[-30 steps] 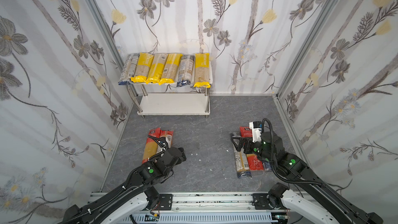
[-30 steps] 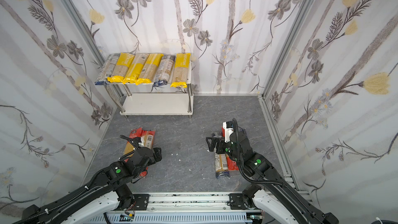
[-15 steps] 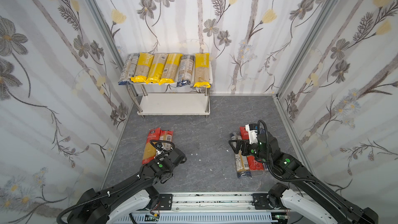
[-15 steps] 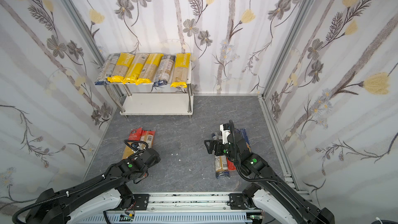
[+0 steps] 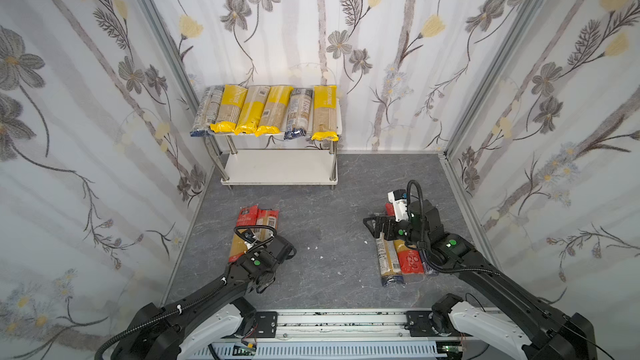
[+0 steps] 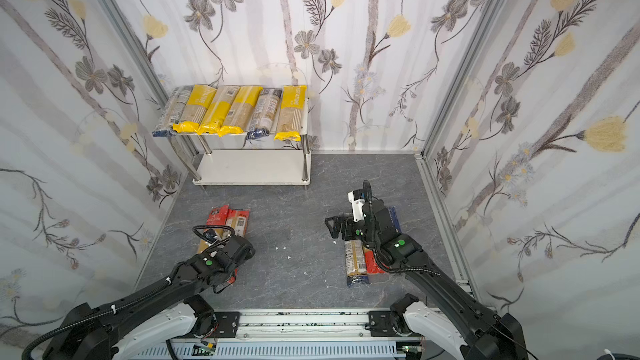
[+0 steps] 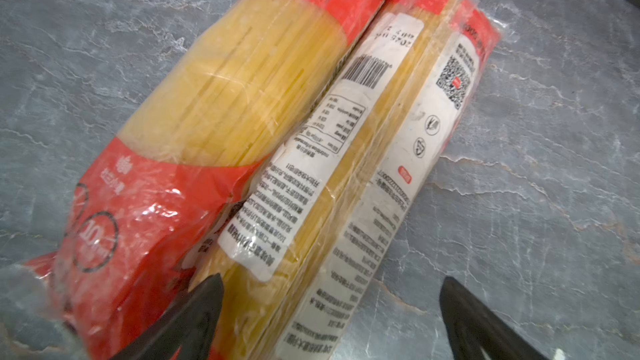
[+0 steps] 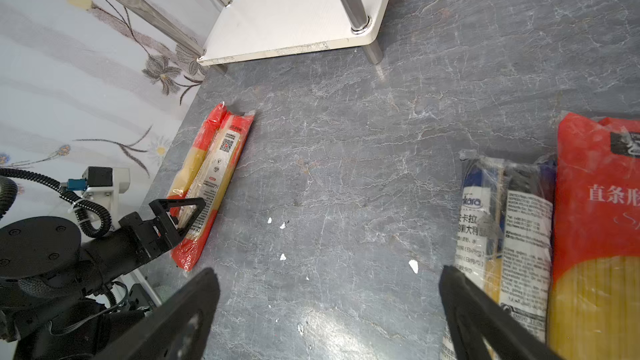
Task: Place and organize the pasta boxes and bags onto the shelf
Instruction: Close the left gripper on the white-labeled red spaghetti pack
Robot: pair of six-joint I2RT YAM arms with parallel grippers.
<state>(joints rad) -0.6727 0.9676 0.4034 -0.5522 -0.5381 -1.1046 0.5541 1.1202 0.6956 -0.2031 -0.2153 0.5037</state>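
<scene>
The shelf (image 5: 277, 167) stands at the back wall, with several yellow- and blue-ended pasta packs (image 5: 266, 110) side by side on its top board. Two red-ended packs (image 5: 258, 218) lie on the floor at the left. My left gripper (image 7: 330, 306) is open and low over their near end, straddling the label-side pack (image 7: 374, 174); the right wrist view also shows this gripper (image 8: 180, 211). At the right lie a blue-ended pack (image 5: 388, 261) and a red pack (image 5: 410, 261). My right gripper (image 5: 375, 226) is open over bare floor beside them, holding nothing.
Flowered walls close in the left, back and right sides. Small white crumbs (image 5: 313, 247) dot the grey floor between the two groups. A metal rail (image 5: 339, 320) carrying both arm bases runs along the front edge.
My left arm has sunk lower, bringing its gripper down over the near end of the red-ended packs. My right gripper has drifted slightly left. Both grippers stayed open.
</scene>
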